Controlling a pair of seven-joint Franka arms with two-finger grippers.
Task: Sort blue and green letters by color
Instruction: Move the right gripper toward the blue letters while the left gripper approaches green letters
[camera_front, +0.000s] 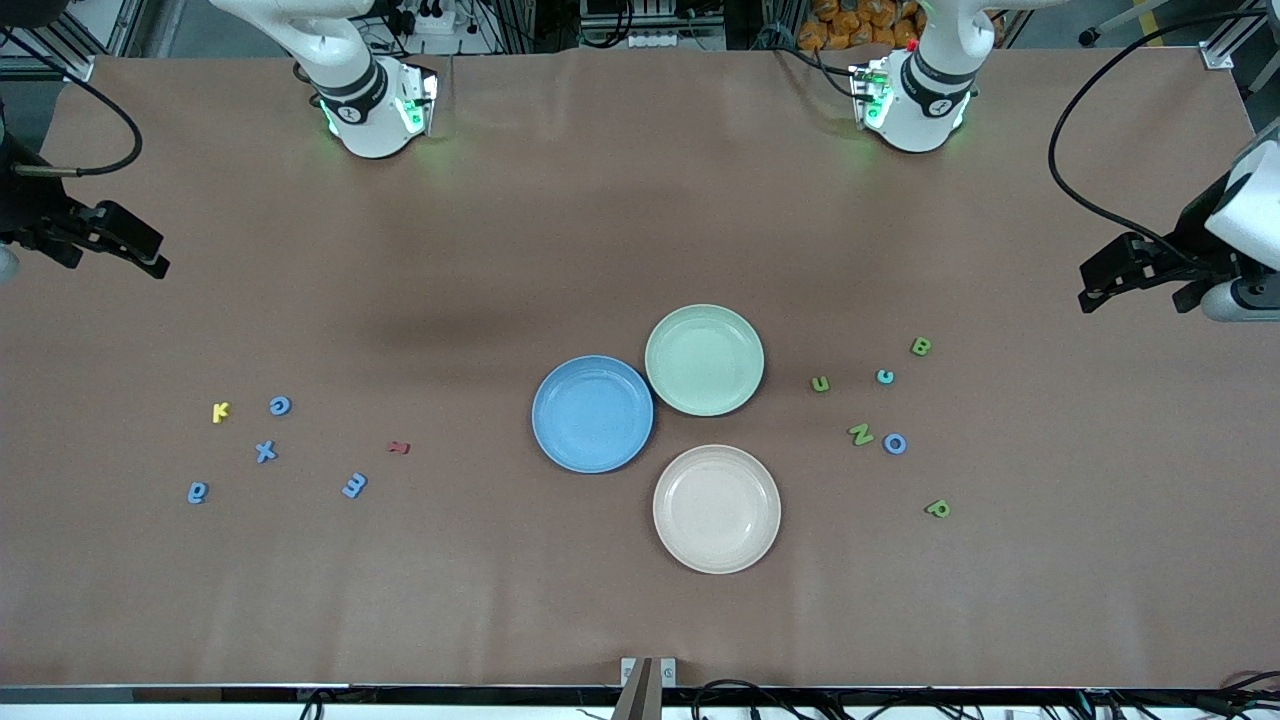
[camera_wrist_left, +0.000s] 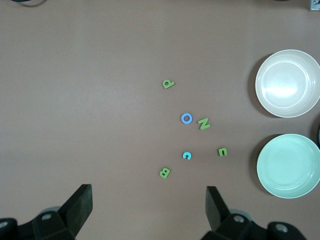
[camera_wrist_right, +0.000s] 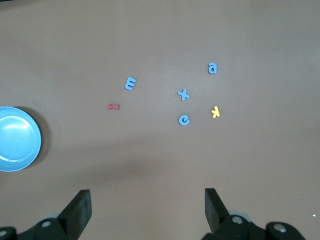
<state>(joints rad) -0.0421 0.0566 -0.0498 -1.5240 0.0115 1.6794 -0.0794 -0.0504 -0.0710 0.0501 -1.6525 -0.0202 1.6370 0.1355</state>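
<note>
Blue letters G (camera_front: 280, 405), X (camera_front: 265, 451), Q (camera_front: 197, 492) and E (camera_front: 355, 486) lie toward the right arm's end of the table. Blue O (camera_front: 895, 444) lies among green U (camera_front: 820, 383), N (camera_front: 861, 434), B (camera_front: 921, 347) and P (camera_front: 938, 508) toward the left arm's end. My right gripper (camera_front: 152, 260) hangs open and empty above the table's edge, with G (camera_wrist_right: 184, 120) and X (camera_wrist_right: 184, 94) in its wrist view. My left gripper (camera_front: 1092, 292) hangs open and empty, with B (camera_wrist_left: 164, 172) and O (camera_wrist_left: 186, 118) in its wrist view.
Three empty plates stand mid-table: blue (camera_front: 592, 413), green (camera_front: 704, 360) and beige (camera_front: 716, 508). A yellow K (camera_front: 221, 411) and a red letter (camera_front: 399, 447) lie among the blue letters. A small teal letter (camera_front: 885, 377) lies between U and B.
</note>
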